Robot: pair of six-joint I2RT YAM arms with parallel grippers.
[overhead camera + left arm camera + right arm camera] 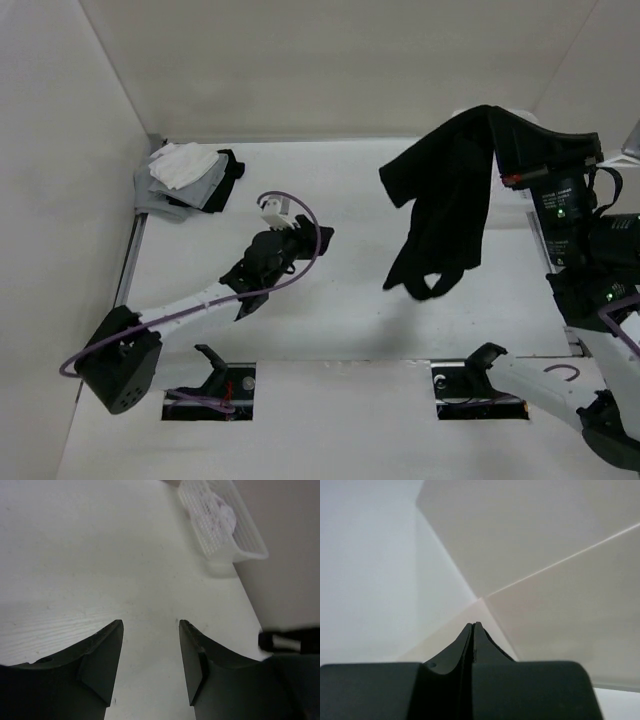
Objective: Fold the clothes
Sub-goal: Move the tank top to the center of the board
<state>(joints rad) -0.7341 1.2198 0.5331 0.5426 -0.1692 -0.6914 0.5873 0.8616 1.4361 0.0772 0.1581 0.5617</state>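
- Far left: a pile of white, grey and black garments sits in the back corner of the table, well apart from the work.
- The left gripper hovers over bare table, jaws spread and holding nothing.
- Right of centre: the black garment hangs bunched in the air, draped from the right arm, off the table.
- The right gripper is pressed together (no cloth shows between its tips, so I cannot tell if it pinches the fabric).
- The step looks like lifting the garment to spread it. Next it likely needs laying flat, with the left gripper catching a free edge. The tangled hang may hinder that.
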